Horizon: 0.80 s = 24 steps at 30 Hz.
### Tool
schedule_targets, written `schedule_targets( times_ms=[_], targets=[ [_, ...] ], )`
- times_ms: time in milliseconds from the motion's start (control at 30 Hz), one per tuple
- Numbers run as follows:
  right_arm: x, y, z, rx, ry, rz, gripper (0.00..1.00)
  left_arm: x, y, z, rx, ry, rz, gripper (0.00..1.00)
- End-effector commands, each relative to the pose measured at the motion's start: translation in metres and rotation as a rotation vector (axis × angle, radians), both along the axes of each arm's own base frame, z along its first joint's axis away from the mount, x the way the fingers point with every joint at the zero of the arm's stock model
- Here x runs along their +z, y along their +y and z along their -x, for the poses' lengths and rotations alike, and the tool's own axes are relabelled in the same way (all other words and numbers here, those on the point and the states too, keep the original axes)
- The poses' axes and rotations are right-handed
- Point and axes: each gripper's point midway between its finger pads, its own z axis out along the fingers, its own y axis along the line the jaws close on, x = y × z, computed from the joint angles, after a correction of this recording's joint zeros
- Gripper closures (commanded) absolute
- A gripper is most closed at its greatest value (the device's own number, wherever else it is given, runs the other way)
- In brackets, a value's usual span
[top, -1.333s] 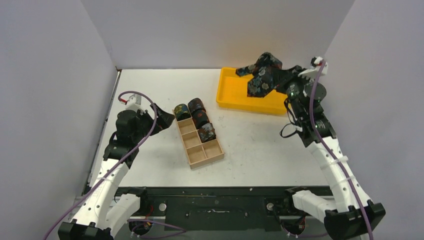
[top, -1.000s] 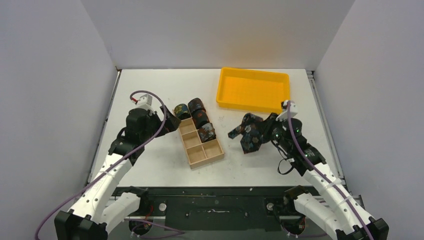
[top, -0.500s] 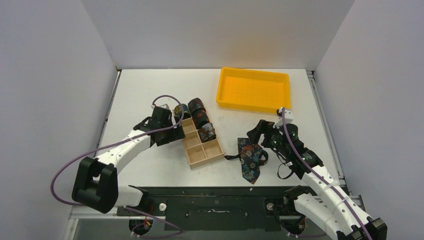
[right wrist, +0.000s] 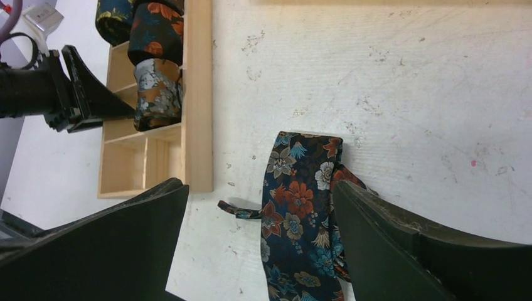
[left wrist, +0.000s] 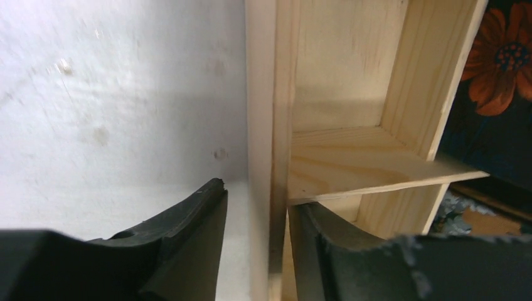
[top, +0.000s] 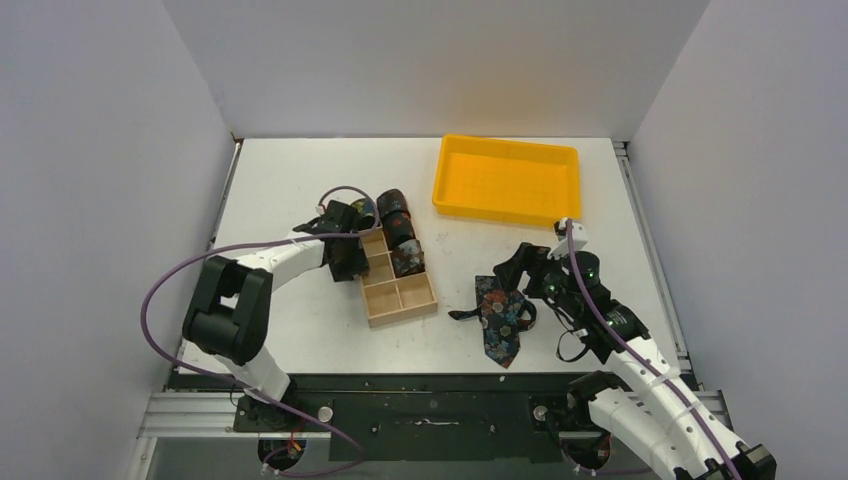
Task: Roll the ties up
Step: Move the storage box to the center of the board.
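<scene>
Unrolled tie [top: 503,322] lies flat on the table [top: 290,170] at near right, with its narrow tail kinked out to the left. Right gripper [right wrist: 258,185] hangs over its far end, jaws spread wide and holding nothing. Left gripper [left wrist: 257,200] straddles the left wall of the wooden box [top: 400,300], jaws narrowly apart (a sliver of table shows beside the outer finger). Rolled ties [top: 407,258] sit at the box's far end. Yellow tray [top: 500,213] is farthest back.
</scene>
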Motion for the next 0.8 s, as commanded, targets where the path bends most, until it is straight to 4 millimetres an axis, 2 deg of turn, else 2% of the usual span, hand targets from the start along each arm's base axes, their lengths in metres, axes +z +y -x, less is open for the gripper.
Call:
schedule_targets(
  times_ms=[0,267,400,500,567,633,700,733,767],
  targets=[
    [-0.009,-0.007,-0.005,-0.057,0.003,0.016,0.12,0.018,0.012,-0.059,0.077,-0.100,-0.021,0.63],
    [-0.039,-0.015,0.009,-0.069,0.101,0.062,0.10,0.016,0.027,-0.129,0.125,-0.102,0.015,0.64],
    [-0.047,-0.010,0.018,-0.058,0.147,0.041,0.08,0.020,0.017,-0.162,0.120,-0.136,0.066,0.64],
    [-0.067,-0.007,0.028,-0.045,0.244,0.058,0.06,0.035,0.009,-0.183,0.108,-0.179,0.100,0.61],
    [-0.077,-0.004,0.032,-0.036,0.281,0.083,0.07,0.049,0.011,-0.188,0.109,-0.196,0.099,0.52],
    [-0.085,0.000,0.033,-0.031,0.292,0.114,0.09,0.067,0.014,-0.184,0.108,-0.219,0.089,0.37],
    [-0.093,0.009,0.034,-0.005,0.307,0.131,0.13,0.087,0.022,-0.173,0.122,-0.256,0.069,0.24],
    [-0.099,0.014,0.035,0.008,0.327,0.141,0.14,0.107,0.027,-0.166,0.133,-0.296,0.068,0.19],
    [-0.106,0.019,0.037,0.020,0.343,0.158,0.16,0.120,0.031,-0.156,0.143,-0.319,0.068,0.15]
  ],
)
